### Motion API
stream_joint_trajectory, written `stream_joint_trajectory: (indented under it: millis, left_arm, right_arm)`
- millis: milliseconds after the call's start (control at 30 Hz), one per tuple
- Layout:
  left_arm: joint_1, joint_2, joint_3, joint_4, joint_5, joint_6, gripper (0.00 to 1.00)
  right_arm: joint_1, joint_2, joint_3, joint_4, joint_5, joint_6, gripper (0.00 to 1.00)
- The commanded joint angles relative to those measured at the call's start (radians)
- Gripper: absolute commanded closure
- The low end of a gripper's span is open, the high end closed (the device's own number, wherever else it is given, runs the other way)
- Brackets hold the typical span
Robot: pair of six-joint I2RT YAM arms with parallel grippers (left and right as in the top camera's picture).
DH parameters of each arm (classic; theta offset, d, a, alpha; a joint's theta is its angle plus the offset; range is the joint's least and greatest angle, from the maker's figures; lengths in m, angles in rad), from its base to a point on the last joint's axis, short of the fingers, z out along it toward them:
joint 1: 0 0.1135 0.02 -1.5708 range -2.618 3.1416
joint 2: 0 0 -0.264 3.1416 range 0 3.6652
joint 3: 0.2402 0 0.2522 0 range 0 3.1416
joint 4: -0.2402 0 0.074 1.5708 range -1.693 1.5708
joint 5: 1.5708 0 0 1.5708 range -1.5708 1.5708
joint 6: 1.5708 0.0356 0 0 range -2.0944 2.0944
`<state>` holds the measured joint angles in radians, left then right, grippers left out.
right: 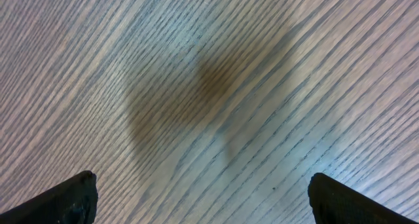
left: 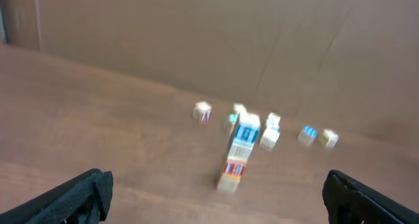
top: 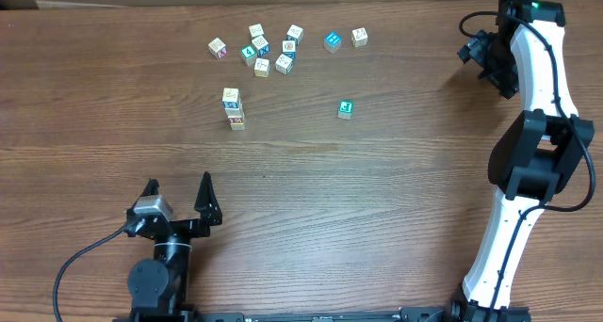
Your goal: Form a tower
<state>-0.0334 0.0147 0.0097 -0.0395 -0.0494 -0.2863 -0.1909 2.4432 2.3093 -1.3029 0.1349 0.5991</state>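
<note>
The tower (top: 233, 108) is a short column of pale alphabet cubes with blue and red faces, standing left of the table's middle. In the left wrist view the tower (left: 239, 152) appears blurred, straight ahead and well beyond the fingers. My left gripper (top: 177, 192) sits near the front left, open, with nothing between its fingers; in its own view the left gripper (left: 216, 207) shows the tower and loose cubes beyond the dark tips. My right gripper (top: 476, 51) hangs at the far right, away from every cube. Its own view shows the right gripper (right: 203, 201) open over plain table.
Several loose cubes (top: 268, 54) lie in a cluster behind the tower, with a blue-faced cube (top: 333, 41) and a pale one (top: 359, 37) further right. A single cube (top: 346, 108) sits alone right of the tower. The white right arm (top: 528, 171) runs along the right edge.
</note>
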Motion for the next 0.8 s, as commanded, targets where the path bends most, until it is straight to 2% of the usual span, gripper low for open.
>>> stream_joint_trajectory:
  millis: [0, 767]
  left_arm:
    - [-0.006, -0.012, -0.005, -0.034, -0.003, -0.004, 0.01]
    - [0.028, -0.011, -0.005, -0.034, -0.003, -0.006, 0.0]
  right_arm:
    - [-0.003, -0.049, 0.009, 0.001, 0.003, -0.001, 0.0]
    - [-0.003, -0.049, 0.008, 0.001, 0.003, -0.001, 0.0]
